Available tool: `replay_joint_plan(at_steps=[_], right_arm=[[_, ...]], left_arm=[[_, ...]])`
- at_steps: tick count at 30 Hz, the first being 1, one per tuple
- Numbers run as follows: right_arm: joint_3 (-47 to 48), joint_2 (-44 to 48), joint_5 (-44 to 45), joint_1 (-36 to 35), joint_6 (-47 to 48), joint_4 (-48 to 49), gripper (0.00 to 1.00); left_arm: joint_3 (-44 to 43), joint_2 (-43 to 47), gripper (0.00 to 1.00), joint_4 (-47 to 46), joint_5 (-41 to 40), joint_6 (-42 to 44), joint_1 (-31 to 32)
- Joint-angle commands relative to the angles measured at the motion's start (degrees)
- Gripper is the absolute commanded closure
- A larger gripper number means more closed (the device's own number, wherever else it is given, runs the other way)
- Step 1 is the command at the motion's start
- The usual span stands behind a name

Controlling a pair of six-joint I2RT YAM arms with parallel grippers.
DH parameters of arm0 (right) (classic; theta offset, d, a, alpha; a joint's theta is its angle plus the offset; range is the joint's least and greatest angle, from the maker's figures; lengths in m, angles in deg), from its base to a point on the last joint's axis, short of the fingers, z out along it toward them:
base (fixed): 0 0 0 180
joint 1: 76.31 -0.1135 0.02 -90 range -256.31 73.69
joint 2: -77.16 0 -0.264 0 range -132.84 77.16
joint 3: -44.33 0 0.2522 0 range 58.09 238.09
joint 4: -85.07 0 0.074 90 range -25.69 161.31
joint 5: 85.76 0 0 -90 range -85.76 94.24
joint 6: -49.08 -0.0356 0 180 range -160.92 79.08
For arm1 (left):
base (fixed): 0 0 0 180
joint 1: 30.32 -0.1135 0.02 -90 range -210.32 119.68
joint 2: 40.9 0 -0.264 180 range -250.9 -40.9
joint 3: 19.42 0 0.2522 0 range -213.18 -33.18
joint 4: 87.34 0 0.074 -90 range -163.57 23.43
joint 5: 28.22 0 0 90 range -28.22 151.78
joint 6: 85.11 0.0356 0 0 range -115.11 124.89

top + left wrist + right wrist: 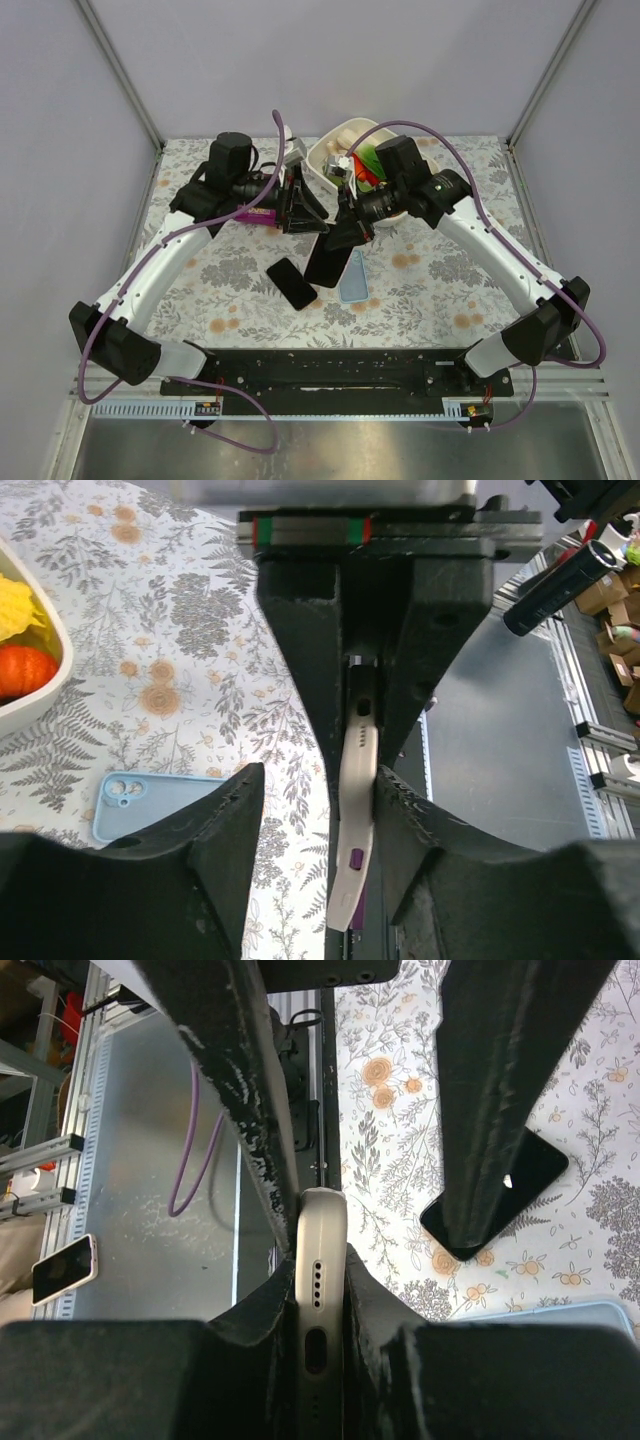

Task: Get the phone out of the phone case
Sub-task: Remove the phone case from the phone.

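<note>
My right gripper [348, 222] is shut on the phone in its case [325, 258], holding it on edge above the table. In the right wrist view its pale bottom edge [320, 1290], with speaker holes and a charging port, sits pinched between the fingers. My left gripper [305, 205] faces it from the other side, jaws apart around the same phone. In the left wrist view the pale edge with a purple button [356, 810] touches the right finger [405, 820], while the left finger [225, 830] stands well off it.
A light blue case [353, 275] [150, 800] lies flat on the flowered table under the held phone. A bare black phone [292, 283] [535, 1170] lies left of it. Behind the grippers stands a white bowl [325, 150] of toy food.
</note>
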Motion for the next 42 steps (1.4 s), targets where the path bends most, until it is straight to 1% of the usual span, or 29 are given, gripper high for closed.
replay_joint_plan(at_steps=[1,3,7,8,9,10,14,16,17,18,20,21,22,25,26,30,32,33,35,36,37,39,42], right_arm=[[3.09,0.96,-0.11,-0.95,2.63,-0.21,1.0],[3.35,0.79,0.24,-1.04,2.45,-0.21,1.0],[3.88,0.61,1.03,-1.04,1.84,-0.21,1.0],[3.97,0.52,1.12,-1.04,1.84,-0.21,1.0],[4.05,0.52,1.38,-1.04,1.58,-0.21,1.0],[4.14,0.43,1.56,-1.12,1.4,-0.29,1.0],[4.23,0.52,2.78,-1.13,0.87,-0.12,1.0],[3.88,0.69,3.66,-1.04,0.7,-0.12,0.91],[3.53,0.7,4.19,-1.04,0.61,-0.12,0.89],[3.01,0.87,4.45,-1.04,0.61,-0.03,0.87],[2.21,1.13,5.16,-1.04,0.43,0.06,0.79],[2.04,1.14,5.77,-1.04,0.34,0.23,0.68],[1.95,1.14,6.56,-0.95,-0.09,0.23,0.63],[1.86,0.79,6.83,-0.86,-0.53,0.23,0.6],[1.94,0.7,7.0,-0.86,-0.97,0.41,0.47],[2.38,-0.27,6.57,-0.6,-1.77,0.32,0.44],[2.47,-0.62,6.04,-0.6,-1.94,0.67,0.36],[2.39,-0.62,5.6,-0.42,-2.38,1.11,0.35],[1.86,-0.54,4.46,-0.42,-3.08,2.77,0.38],[1.68,-0.62,3.85,-0.34,-3.26,3.74,0.44],[1.59,-0.62,3.49,-0.42,-3.26,4.1,0.51],[1.94,-0.62,3.05,-0.33,-3.26,4.36,0.74],[2.03,-0.19,2.26,-0.33,-2.65,4.45,0.94]], left_arm=[[-1.96,0.15,0.53,-1.42,-0.71,0.62,1.38],[-1.87,0.15,0.56,-1.42,-0.79,0.54,2.26],[-0.73,0.06,0.7,-1.42,-0.97,0.71,3.4],[-0.38,-0.03,0.75,-1.42,-0.97,0.89,3.66],[-0.11,-0.11,0.84,-1.42,-0.8,1.06,3.93],[0.15,-0.29,0.99,-1.42,-0.62,0.98,4.02],[0.77,0.23,1.0,-1.34,0.52,0.71,4.46],[1.38,1.46,1.0,-1.95,-0.35,0.62,4.37],[1.99,2.42,1.0,-2.91,-0.7,0.62,4.11],[2.61,3.39,1.0,-4.48,-0.88,-1.99,3.84],[3.4,4.98,1.0,-6.34,-0.97,-3.76,2.97],[3.32,5.59,1.0,-6.61,-0.71,-4.21,2.44],[3.32,6.21,1.0,-6.78,-0.62,-4.73,1.83],[5.16,8.14,1.0,-11.52,0.43,-9.29,-0.37],[5.69,8.67,1.0,-13.18,1.04,-10.79,-0.99],[6.22,10.6,1.0,-13.81,1.4,-11.5,-2.66],[6.74,11.31,1.0,-15.13,1.58,-12.82,-3.54],[7.27,11.75,1.0,-16.35,1.4,-14.3,-4.06],[9.72,12.97,1.0,-22.31,0.88,-18.69,-4.51],[10.69,13.33,1.0,-25.3,0.87,-21.32,-4.77],[11.14,13.42,1.0,-26.9,1.05,-22.65,-4.77],[11.14,13.33,1.0,-27.0,1.4,-23.11,-4.86],[10.88,13.16,1.0,-24.11,1.31,-20.57,-4.68]])
